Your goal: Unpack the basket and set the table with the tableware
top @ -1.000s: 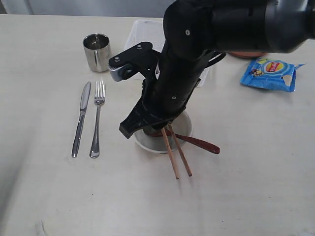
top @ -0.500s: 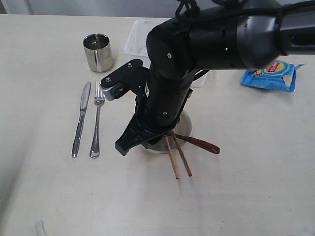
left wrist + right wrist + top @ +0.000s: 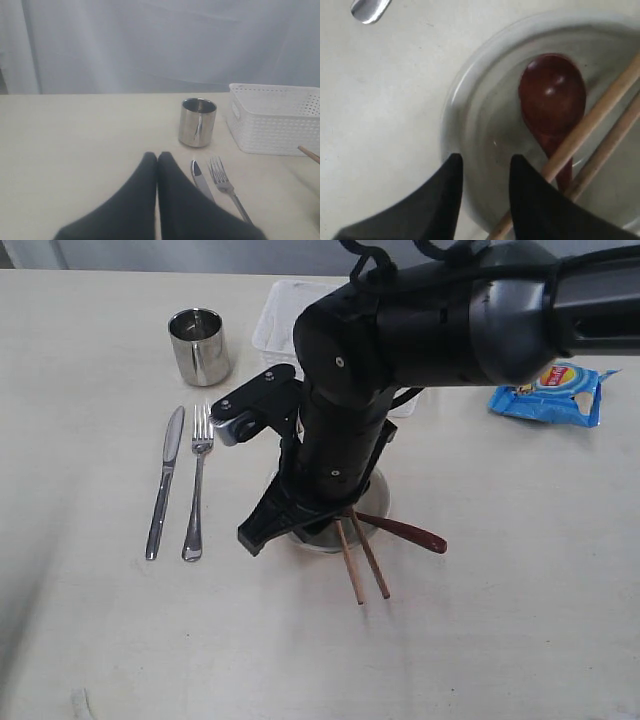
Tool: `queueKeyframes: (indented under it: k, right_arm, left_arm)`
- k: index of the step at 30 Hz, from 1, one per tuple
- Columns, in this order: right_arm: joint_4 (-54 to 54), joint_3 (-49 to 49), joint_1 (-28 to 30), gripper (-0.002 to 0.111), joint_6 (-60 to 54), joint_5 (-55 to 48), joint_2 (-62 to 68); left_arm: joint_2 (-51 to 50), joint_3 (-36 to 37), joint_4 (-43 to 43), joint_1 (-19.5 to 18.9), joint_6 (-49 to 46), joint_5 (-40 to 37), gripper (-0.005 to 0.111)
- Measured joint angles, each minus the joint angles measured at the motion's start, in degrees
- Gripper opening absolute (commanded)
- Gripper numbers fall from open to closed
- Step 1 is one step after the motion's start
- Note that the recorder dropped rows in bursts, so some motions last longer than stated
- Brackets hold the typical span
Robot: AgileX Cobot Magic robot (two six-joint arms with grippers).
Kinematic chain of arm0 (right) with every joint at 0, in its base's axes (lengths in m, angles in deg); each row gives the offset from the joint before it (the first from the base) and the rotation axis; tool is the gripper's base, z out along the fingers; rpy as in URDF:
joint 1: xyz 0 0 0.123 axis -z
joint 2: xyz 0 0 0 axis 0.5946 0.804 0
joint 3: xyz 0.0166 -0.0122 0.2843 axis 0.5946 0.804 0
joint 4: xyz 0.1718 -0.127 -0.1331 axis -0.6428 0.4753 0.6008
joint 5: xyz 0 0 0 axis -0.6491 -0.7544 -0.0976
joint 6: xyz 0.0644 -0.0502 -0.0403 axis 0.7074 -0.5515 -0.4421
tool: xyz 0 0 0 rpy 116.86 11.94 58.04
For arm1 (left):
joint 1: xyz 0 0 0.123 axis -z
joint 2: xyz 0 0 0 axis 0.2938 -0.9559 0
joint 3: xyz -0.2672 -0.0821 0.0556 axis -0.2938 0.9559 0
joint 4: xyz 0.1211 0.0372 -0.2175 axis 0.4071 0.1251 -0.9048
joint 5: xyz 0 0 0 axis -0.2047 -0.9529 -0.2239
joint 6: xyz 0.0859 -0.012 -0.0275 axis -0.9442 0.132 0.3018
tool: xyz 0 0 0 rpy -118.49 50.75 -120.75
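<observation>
Behind the table (image 3: 75, 125) hangs a pale grey-white curtain (image 3: 150, 45), falling in soft vertical folds right across the back. The light is even and diffuse. The broad off-white tabletop shows faint grain, and in the exterior view a dim shadow (image 3: 25, 620) darkens its near left corner.

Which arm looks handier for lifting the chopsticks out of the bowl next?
Probably the right: the right gripper hangs at the rim of the bowl, beside the chopsticks. The left gripper sits shut, well back from the knife and fork.
</observation>
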Motion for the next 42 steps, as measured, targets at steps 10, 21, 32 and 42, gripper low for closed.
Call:
queueKeyframes:
  k: [10,21,32,42]
  right_arm:
    - [2.8,0.0,0.0,0.032,2.8,-1.4,0.0]
    - [3.7,0.2,-0.1,0.032,2.9,-1.3,-7.6]
    - [14.2,0.2,15.7,0.032,7.6,2.4,-18.0]
    - [14.3,0.2,36.1,0.032,11.4,4.5,-18.0]
  left_arm:
    - [0.0,0.0,0.0,0.0,0.0,0.0,0.0]
    - [0.0,0.0,0.0,0.0,0.0,0.0,0.0]
    - [0.0,0.0,0.0,0.0,0.0,0.0,0.0]
    - [0.0,0.0,0.0,0.0,0.0,0.0,0.0]
